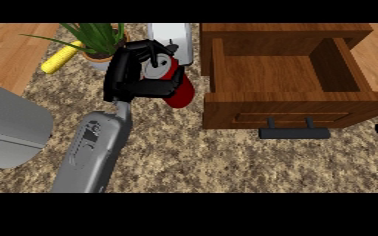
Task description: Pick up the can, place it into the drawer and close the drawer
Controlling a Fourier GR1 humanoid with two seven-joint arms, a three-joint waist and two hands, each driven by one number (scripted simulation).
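At the far left a grey curved object (21, 130) enters the view at the edge; I cannot tell what it is. Behind it, a yellow corn cob (62, 57) lies on the granite counter (192, 160), just beside a potted plant (100, 39) with long green leaves.

Next comes the one arm that shows, and I judge it to be the left one, because it enters at the lower left. Its hand (140, 77) has the fingers and the thumb curled around the red can (176, 87). The can is tilted, with its silver top partly hidden under the fingers and its red body showing below the hand (whether it is already off the counter or touching it, I cannot tell). Directly behind the hand stands a white-grey box-like object (171, 40).

To the right, near the can but apart from it, the wooden drawer (284, 107) is pulled out and open, its inside bare, its dark handle (294, 131) pointing toward me. The right hand shows nowhere.

So the grasp seems done. Carrying the can over the drawer's left wall, releasing it inside and pushing the drawer shut are all left to do.
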